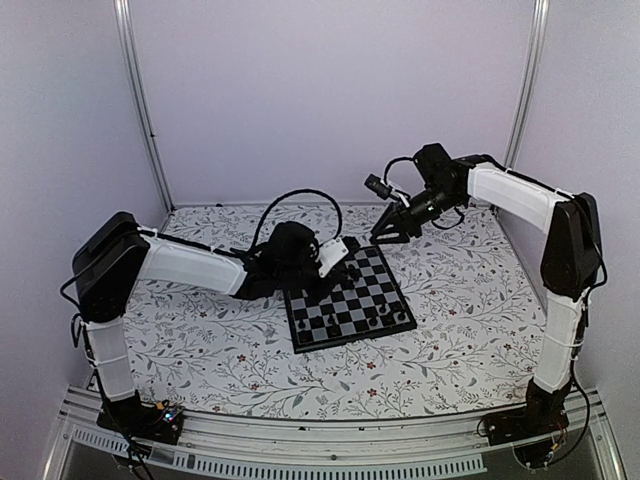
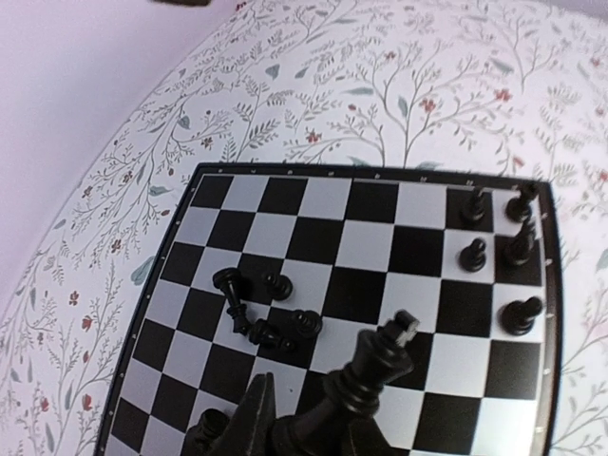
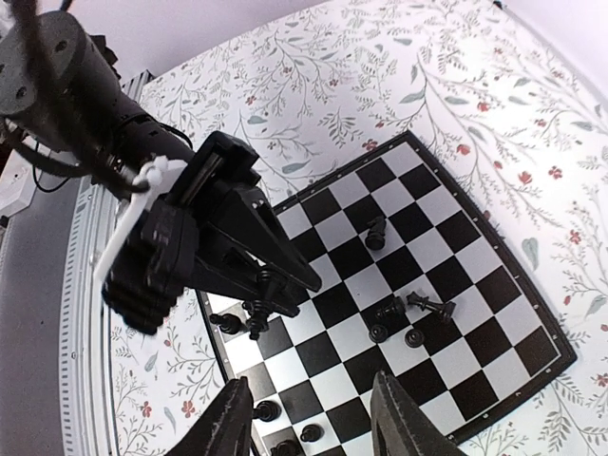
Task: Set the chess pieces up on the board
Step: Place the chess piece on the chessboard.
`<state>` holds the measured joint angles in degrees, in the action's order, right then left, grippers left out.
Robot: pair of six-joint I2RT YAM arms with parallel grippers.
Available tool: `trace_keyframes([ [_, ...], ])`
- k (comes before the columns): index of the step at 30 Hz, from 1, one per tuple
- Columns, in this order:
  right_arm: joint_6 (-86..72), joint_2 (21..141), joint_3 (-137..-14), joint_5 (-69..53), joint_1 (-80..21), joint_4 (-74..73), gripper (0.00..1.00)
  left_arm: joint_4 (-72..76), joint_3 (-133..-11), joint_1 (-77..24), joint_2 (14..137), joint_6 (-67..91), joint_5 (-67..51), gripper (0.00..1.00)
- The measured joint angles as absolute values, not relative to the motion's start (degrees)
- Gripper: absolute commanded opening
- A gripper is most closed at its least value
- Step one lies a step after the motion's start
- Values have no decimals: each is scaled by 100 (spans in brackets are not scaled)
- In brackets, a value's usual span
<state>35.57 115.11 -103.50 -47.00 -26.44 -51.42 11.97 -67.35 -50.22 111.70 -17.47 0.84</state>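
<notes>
1. Cloth: matte, floral print.
2. Board: flat on cloth, glossy black and grey checks, thin black rim.
3. Left gripper: over board, clenched on tall piece, which is tilted.
4. Right gripper: released, empty, above board's far edge.
5. Pieces: glossy black; several toppled mid-board, five upright at one corner.

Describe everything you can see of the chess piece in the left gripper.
The tall chess piece is all black and glossy, plastic by its look, with a ringed collar, a rounded head and a small knob on top. It is tilted, its head leaning right in the left wrist view. The left gripper pinches its lower body, and the base is hidden. It sits over the board; it does not touch the board.
</notes>
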Motion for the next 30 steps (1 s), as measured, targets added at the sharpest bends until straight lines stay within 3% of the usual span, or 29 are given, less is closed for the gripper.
trace_keyframes([
  [8, 3673, 10685, -9651, -4681, -2681, -4694, 46, 1584, -6580, -4729, 10726, -408, -895, 15],
  [21, 3787, 10464, -9594, -4263, -3376, -4278, 49, 2206, -6556, -4582, 10726, 915, -2003, 17],
  [30, 3686, 10689, -9802, -4235, -3413, -4226, 39, 2462, -6547, -4578, 10726, 1164, -2322, 18],
])
